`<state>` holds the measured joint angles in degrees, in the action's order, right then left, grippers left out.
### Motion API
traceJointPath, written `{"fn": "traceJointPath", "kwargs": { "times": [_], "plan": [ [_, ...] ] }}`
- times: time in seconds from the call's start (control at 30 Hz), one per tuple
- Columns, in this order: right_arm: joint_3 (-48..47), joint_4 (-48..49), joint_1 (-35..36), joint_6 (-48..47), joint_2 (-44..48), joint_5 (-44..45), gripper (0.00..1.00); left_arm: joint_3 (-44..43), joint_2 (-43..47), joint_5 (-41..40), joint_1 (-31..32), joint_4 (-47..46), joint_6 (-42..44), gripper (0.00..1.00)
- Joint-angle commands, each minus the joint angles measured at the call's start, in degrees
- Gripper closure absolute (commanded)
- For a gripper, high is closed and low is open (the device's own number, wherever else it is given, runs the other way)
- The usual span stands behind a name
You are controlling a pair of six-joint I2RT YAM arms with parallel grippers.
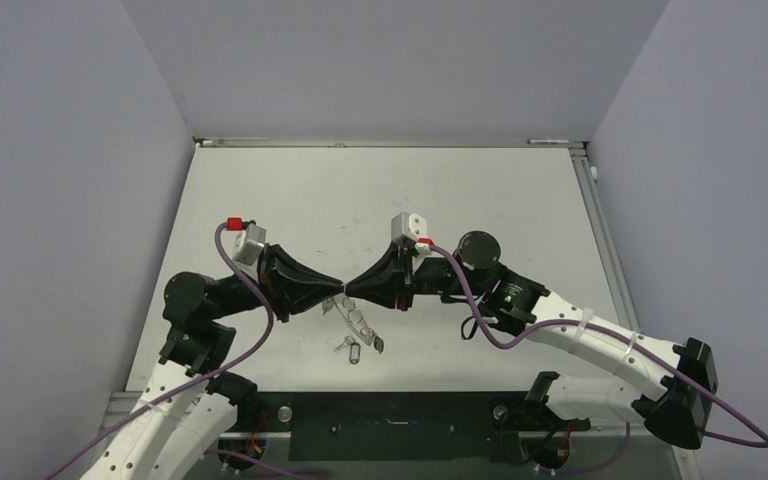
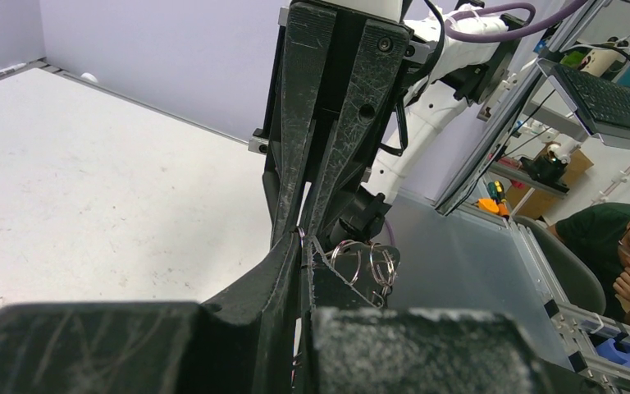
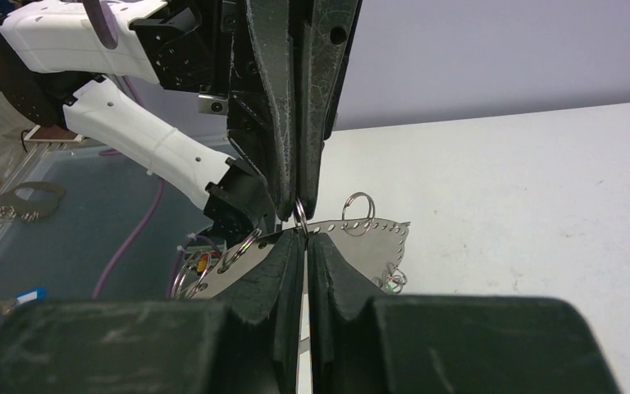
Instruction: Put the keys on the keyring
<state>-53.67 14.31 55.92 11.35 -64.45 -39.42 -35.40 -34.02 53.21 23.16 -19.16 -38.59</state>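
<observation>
My two grippers meet tip to tip above the table's near middle. The left gripper [image 1: 337, 291] is shut on a small silvery keyring [image 3: 299, 215], whose wire shows at its fingertips [image 2: 301, 235]. My right gripper [image 1: 351, 291] is shut too, its tips [image 3: 304, 238] pinching the lower part of the same ring. A perforated metal plate [image 3: 369, 234] with more rings [image 2: 384, 263] hangs from that ring, beneath the grippers [image 1: 345, 312]. Two small silvery keys [image 1: 352, 349] [image 1: 376, 343] lie loose on the table just in front of the grippers.
The white table [image 1: 380, 200] is walled on the left, the right and the back. A dark base strip [image 1: 390, 415] with both arm mounts runs along the near edge. A purple cable [image 1: 480, 320] loops beside the right arm.
</observation>
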Motion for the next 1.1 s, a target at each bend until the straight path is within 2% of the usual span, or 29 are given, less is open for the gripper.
{"fn": "traceJointPath", "kwargs": {
  "times": [0.0, 0.2, 0.27, 0.33, 0.43, 0.63, 0.87, 1.07],
  "plan": [
    [0.8, 6.8, 0.4, -0.5, 2.4, -2.4, 0.95, -0.1, 0.1, 0.1, 0.1, -2.4, -0.5, 1.0],
    [1.0, 7.6, 0.4, -0.4, 2.3, -2.9, 0.95, -0.1, -0.1, 0.3, 0.1, -2.5, -0.5, 1.0],
    [0.7, 7.4, 0.4, -0.3, 1.9, -3.0, 0.89, 0.0, -0.1, 0.3, 0.1, -2.5, -0.6, 1.0],
    [0.4, 7.5, 0.4, 0.0, 1.5, -3.2, 0.78, 0.0, 0.1, 0.5, 0.1, -2.6, -0.6, 1.0],
    [0.3, 8.1, 0.4, 0.3, 1.3, -3.6, 0.73, 0.2, 0.5, 0.2, 0.1, -2.5, -0.5, 1.0],
    [0.2, 8.2, 0.4, 0.5, 1.0, -3.4, 0.78, 0.1, 0.5, 0.0, 0.2, -2.5, -0.5, 1.0],
    [-0.1, 7.0, 0.5, 0.1, -0.3, -3.2, 0.94, 0.2, 0.7, 0.1, 0.1, -2.7, -0.6, 1.0],
    [0.0, 6.5, 0.6, -2.1, 0.3, -3.3, 0.95, 0.1, 0.8, 0.5, 0.1, -3.0, -0.7, 1.0]
  ]
}}
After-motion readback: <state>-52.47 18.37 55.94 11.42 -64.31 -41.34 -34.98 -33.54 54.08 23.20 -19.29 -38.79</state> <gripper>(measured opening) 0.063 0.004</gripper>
